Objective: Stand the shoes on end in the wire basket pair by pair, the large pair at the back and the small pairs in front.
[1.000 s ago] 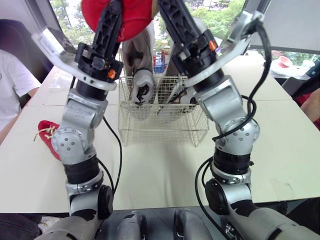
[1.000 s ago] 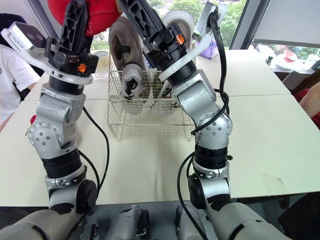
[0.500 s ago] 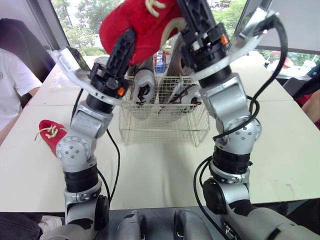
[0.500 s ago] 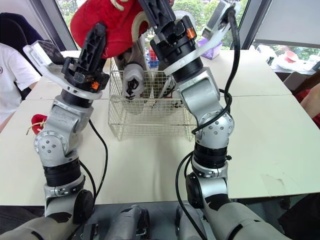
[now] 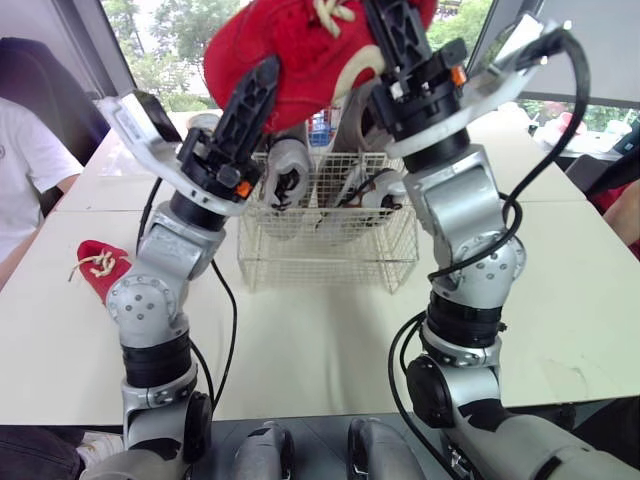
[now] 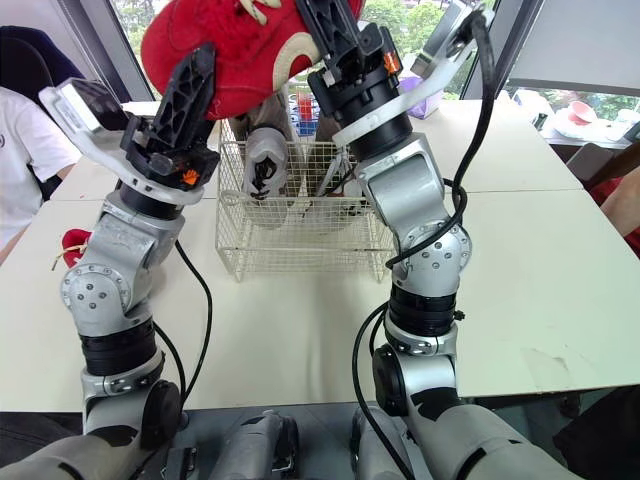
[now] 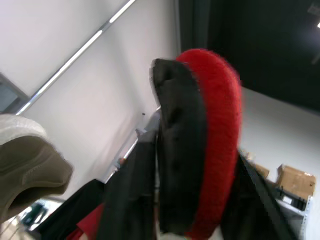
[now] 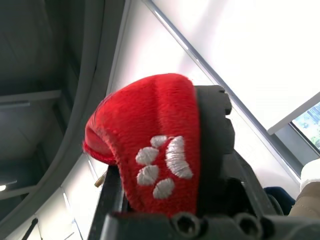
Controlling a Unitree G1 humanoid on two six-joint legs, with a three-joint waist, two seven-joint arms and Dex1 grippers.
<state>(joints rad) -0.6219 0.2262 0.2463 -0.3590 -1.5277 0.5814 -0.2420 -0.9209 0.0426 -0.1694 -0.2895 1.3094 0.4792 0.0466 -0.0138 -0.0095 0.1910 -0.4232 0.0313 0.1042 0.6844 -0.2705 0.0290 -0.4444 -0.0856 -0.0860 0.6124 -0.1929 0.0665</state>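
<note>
Red shoe (image 5: 300, 55) above grey shoes (image 5: 285, 175) in basket (image 5: 325, 258)

Fuzzy cloth shoe (image 8: 150, 130), thin metal-wire basket (image 5: 320, 250)

No words or numbers are legible. The red shoe (image 8: 145, 120) bears a white embroidered paw-print mark (image 8: 162, 162). A small orange mark (image 6: 188, 177) on the left wrist is possibly a logo, unreadable.
</note>
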